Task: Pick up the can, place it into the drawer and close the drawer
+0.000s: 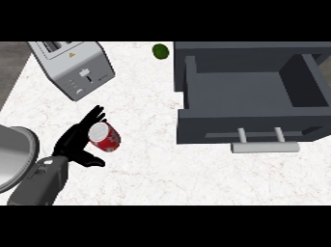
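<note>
can (106,137) tilted, top facing up-left, beside open left hand (79,144)

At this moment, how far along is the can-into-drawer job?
Early stage. The left hand is open beside the red can on the counter, well left of the drawer. The drawer stands pulled open and holds nothing visible. Left: grasping the can, carrying it over, putting it in, and pushing the drawer shut.

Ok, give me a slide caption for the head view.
Left hand reaches for the red can beside the toaster; the grey drawer stands open.
</note>
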